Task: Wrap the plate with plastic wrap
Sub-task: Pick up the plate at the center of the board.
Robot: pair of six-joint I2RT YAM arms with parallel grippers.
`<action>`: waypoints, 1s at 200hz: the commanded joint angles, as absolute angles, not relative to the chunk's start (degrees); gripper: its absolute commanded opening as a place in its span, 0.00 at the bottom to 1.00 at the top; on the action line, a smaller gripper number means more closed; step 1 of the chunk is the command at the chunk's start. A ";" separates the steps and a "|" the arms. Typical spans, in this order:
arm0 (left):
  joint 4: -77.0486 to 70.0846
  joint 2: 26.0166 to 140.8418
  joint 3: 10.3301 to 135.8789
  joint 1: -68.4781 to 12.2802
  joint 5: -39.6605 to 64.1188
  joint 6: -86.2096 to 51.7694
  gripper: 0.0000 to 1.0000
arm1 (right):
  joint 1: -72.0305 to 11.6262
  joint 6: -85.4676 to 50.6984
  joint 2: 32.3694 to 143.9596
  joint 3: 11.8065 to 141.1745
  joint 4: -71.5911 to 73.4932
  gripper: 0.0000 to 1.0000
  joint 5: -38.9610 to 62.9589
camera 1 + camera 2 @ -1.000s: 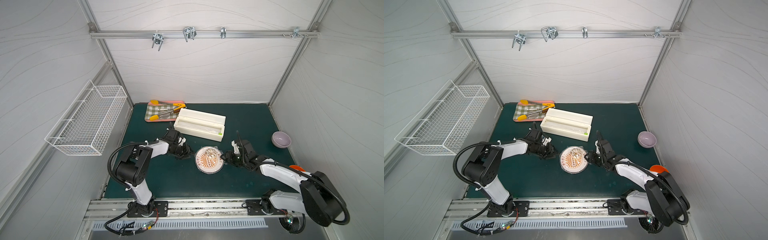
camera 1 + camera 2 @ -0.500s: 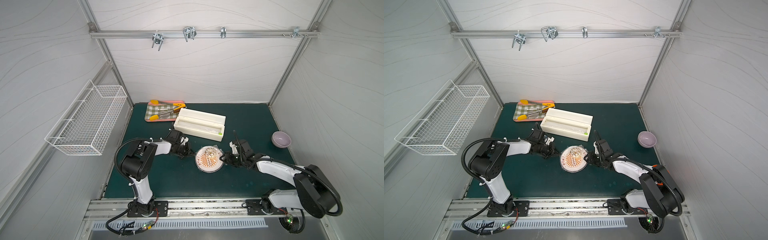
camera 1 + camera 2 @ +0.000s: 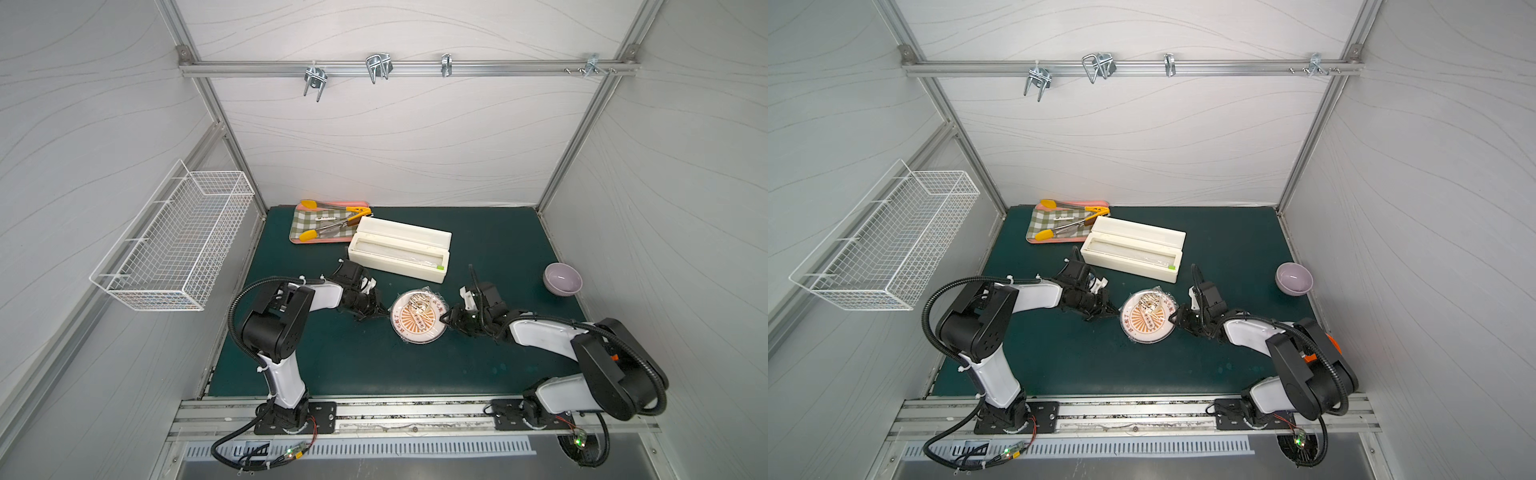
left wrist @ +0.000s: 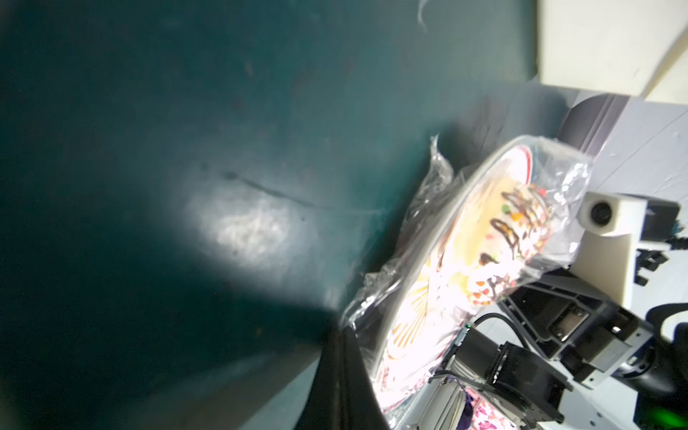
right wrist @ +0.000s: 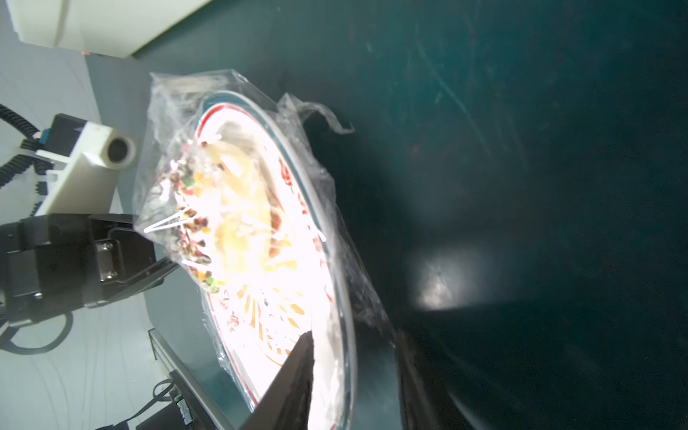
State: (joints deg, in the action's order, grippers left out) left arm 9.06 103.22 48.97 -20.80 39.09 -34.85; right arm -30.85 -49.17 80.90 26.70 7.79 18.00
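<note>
The green table (image 3: 374, 365) bears the plate (image 3: 419, 318), dispenser box (image 3: 399, 249), checked tray (image 3: 305, 220) and lilac bowl (image 3: 562, 279).

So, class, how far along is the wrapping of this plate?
Done: plastic wrap drapes over the plate and food. In hand: left pincer shut at the film's edge; right pincer open astride the opposite rim. Left: loose film flaps sticking out need tucking under.

the round flat white printed plate (image 3: 409, 332), under the thin clear plastic wrap (image 3: 437, 296), lay on the dark green table mat (image 3: 353, 361) between the left gripper (image 3: 376, 311) and the right gripper (image 3: 450, 322), with the long cream rectangular dispenser box (image 3: 399, 249) just behind it, the checked flat tray (image 3: 301, 227) behind and left of that box, and the small lilac bowl (image 3: 563, 279) well apart to the right.
</note>
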 commanded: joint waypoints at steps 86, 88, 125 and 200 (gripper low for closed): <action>14.28 107.45 51.43 -24.26 37.31 -32.08 0.00 | -30.77 -60.85 89.86 19.97 34.18 0.00 22.24; 13.83 107.39 51.35 -24.26 37.80 -32.39 0.00 | -30.83 -61.31 90.10 19.71 34.85 0.00 22.30; -3.70 106.19 46.36 -24.01 49.85 -43.73 0.00 | -30.85 -69.04 91.26 15.82 49.69 0.00 22.45; -38.08 104.03 37.90 -24.08 56.51 -70.13 0.00 | -35.20 -75.76 75.82 14.09 39.49 0.00 10.72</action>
